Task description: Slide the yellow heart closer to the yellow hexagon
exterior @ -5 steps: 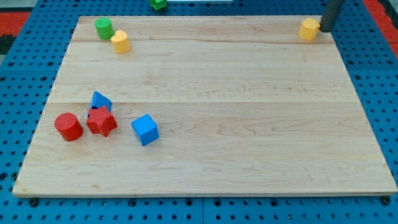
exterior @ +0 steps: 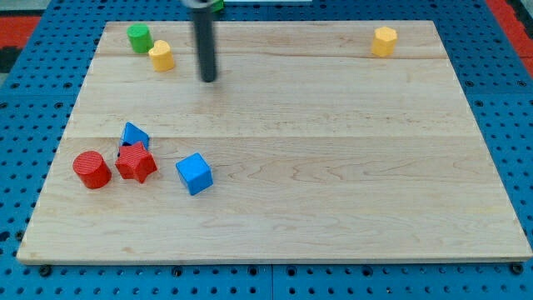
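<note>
Yellow heart [exterior: 161, 56] lies just to the view's left of my tip [exterior: 208, 80] and slightly higher, near it but not touching. The table [exterior: 333, 167] is a pale wooden board on a blue pegboard [exterior: 25, 100]. The end effector is a plain dark rod with no jaws to part or close; it comes down from the view's top and its tip rests on bare wood, touching no block. The yellow hexagon [exterior: 384, 41] sits far to the tip's right, near the table's top right corner, well apart from the heart. Well below and left of the tip is a cluster: a blue cube [exterior: 194, 173] nearest, then a red star [exterior: 136, 162] touching a blue triangle [exterior: 133, 135] above it, and a red cylinder [exterior: 92, 169] just beside the star. A green cylinder [exterior: 138, 37] stands just up-left of the heart. Another green block [exterior: 215, 4] peeks out off the table, above the tip.
</note>
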Robot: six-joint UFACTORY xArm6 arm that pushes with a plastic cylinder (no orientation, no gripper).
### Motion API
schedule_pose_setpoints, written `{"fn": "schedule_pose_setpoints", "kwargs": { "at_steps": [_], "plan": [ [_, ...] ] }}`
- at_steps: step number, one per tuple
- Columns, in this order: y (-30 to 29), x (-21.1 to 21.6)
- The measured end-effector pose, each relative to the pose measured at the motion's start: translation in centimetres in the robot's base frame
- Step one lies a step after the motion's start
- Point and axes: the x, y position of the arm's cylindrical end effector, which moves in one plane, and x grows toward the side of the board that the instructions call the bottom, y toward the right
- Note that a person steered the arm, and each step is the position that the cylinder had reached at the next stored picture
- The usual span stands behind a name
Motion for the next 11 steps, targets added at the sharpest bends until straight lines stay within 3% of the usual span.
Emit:
{"fn": "schedule_pose_setpoints", "kwargs": {
  "at_steps": [1,2,3,5,6,8,9,10,11],
  "plan": [
    [-9.7,0.0],
    [-8.1,-2.2],
    [-1.3,-2.3],
    [-4.8,-4.1],
    [2.1,-6.4],
    [20.7,-6.4],
    [13.3,-6.3],
    [13.0,-10.0],
    [22.1,-8.4]
  ]
}}
